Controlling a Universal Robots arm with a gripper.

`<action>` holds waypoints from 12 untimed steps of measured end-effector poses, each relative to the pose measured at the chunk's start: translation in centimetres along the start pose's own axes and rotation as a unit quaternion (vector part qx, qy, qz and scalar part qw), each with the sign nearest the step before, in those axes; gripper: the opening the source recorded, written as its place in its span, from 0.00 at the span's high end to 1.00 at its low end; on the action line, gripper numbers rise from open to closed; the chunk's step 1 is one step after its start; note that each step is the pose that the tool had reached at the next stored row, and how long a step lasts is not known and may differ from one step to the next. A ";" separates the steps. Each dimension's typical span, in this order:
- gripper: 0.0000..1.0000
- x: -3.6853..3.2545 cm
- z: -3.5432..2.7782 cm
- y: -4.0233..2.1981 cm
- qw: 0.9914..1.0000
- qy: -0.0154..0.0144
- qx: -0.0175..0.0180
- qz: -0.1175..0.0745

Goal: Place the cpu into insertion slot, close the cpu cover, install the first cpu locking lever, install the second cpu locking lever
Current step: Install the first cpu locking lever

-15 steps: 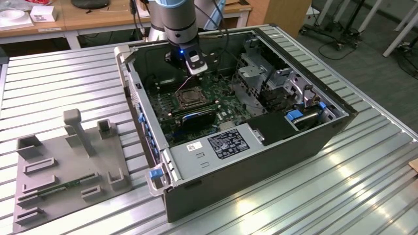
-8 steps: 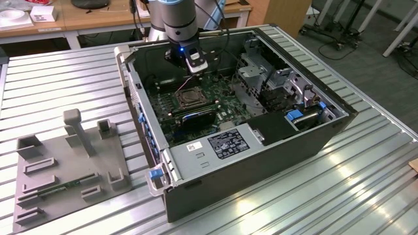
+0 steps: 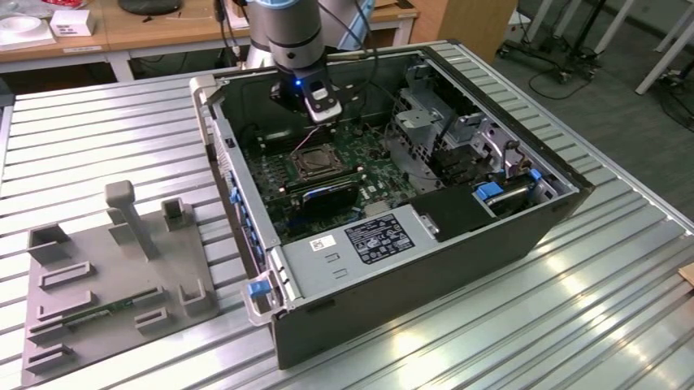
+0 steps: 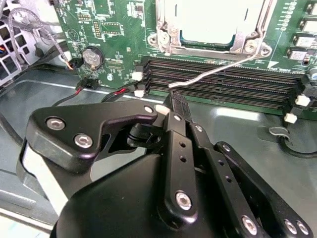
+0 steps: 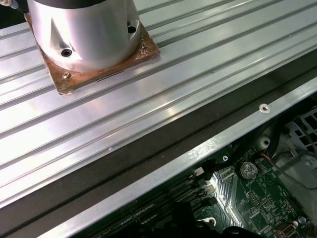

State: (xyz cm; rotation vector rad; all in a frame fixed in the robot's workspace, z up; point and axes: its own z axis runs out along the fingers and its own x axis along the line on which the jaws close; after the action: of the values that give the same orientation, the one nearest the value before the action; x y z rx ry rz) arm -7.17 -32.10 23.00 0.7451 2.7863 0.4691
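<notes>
The open computer case (image 3: 434, 268) lies on the ribbed table. On its green motherboard sits the insertion slot (image 3: 314, 160). In the second wrist view the pale cpu (image 4: 213, 22) lies in the slot, and the silvery cpu cover (image 4: 164, 37) frames it, lying down over it. One thin wire locking lever (image 4: 218, 69) sticks out loose across the memory slots. My black gripper (image 4: 173, 101) is shut, and its tip is right at the lever's free end; whether they touch is unclear. In the exterior view the gripper (image 3: 322, 114) hangs inside the case, just behind the slot.
Black memory slots (image 4: 223, 82) run between the gripper and the socket. A coin battery (image 4: 92, 56) and red and black cables (image 4: 99, 91) lie beside them. The drive cage (image 3: 456, 138) fills the case's right side. A grey fixture plate (image 3: 109, 276) stands at the exterior view's left.
</notes>
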 end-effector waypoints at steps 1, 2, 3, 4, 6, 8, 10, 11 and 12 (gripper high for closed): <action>0.89 0.06 -0.02 -0.03 1.000 0.000 0.000 0.000; 0.89 0.12 -0.03 -0.07 1.000 -0.001 0.000 0.000; 0.89 0.18 -0.05 -0.10 1.000 -0.001 -0.001 0.000; 0.89 0.20 -0.06 -0.13 1.000 -0.001 -0.001 0.000; 0.89 0.21 -0.10 -0.21 1.000 -0.002 -0.001 -0.001; 0.89 0.22 -0.15 -0.34 1.000 -0.003 -0.001 -0.001; 0.89 0.27 -0.21 -0.48 1.000 -0.003 -0.002 -0.001; 0.89 0.30 -0.24 -0.54 1.000 -0.004 -0.002 -0.001; 0.89 0.34 -0.26 -0.59 1.000 -0.004 -0.002 -0.001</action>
State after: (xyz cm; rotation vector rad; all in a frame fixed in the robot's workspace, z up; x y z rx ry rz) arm -7.80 -32.47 22.99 0.7409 2.7776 0.4705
